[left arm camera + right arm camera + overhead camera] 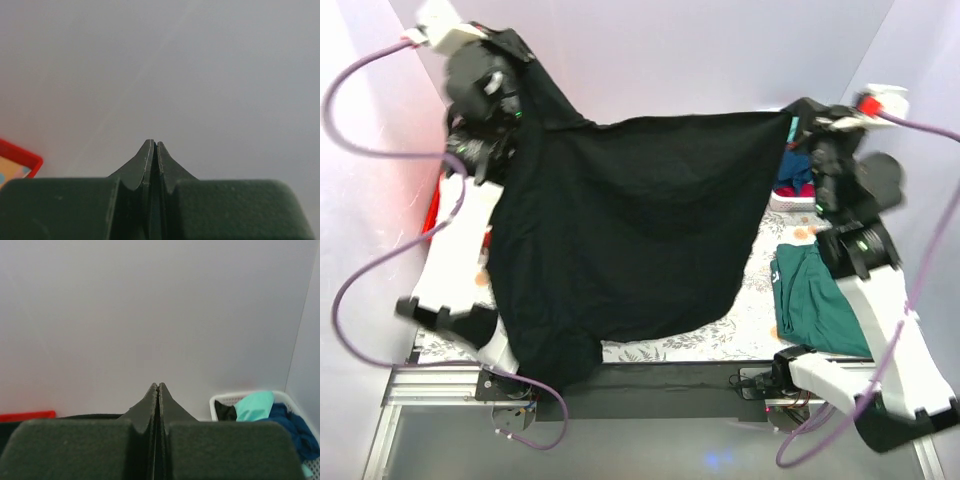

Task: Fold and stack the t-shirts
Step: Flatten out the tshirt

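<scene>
Left tool (153,146): fingers nearly together, a slight gap; raised high at the far left, pinching one top corner of the black t-shirt (630,220).
Right tool (158,386): fingers closed tip to tip; raised at the far right, pinching the opposite top corner (in both wrist views the pinched cloth itself is hidden between the fingers).
Black t-shirt: stretched in the air between the two tools, top edge near level with a slight sag mid-span. The body hangs as a broad sheet over the desk (720,335), and the lowest bunch drops at the near left by the left arm's base.
Teal t-shirt (817,300): folded, lying on the desk's right side beside the right arm.
Basket (225,398): white mesh, far right; holds turquoise cloth (255,405) and navy cloth (292,427), loosely heaped.
Red tray (22,159): at the desk's left edge.
</scene>
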Available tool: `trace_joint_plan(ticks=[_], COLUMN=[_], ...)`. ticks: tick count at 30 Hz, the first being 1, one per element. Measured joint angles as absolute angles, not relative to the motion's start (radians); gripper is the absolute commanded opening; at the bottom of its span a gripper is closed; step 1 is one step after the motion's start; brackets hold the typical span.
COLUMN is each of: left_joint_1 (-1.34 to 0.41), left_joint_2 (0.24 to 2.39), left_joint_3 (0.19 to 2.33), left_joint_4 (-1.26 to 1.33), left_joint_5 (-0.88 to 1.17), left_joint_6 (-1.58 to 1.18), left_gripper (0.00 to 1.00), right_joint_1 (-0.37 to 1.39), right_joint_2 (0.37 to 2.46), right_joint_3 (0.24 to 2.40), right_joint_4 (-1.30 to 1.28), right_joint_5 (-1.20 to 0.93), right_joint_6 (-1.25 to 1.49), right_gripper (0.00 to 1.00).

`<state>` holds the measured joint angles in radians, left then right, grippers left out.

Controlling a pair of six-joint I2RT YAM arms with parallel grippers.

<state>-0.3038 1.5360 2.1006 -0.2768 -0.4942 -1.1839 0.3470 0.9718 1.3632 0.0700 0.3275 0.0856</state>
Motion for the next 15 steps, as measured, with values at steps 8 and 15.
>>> trace_joint_plan(ticks=[8,15], left_joint_1=[-0.303,-0.303], left_joint_2=[1.932,1.940], left_joint_3=[2.418,2.510], left_joint_4=[-0.284,-0.211], left_joint_5=[-0.524,-0.531], left_joint_6=[-1.075,-0.947], left_gripper=[0.00,0.00], right_joint_1=[0.297,0.281], right_joint_2=[1.258,1.310], right_joint_3=[1.392,1.496], right_joint_4=[0.108,0.116], right_joint_5=[0.311,0.276], right_joint_6=[0.105,0.103], right_gripper=[0.01,0.01])
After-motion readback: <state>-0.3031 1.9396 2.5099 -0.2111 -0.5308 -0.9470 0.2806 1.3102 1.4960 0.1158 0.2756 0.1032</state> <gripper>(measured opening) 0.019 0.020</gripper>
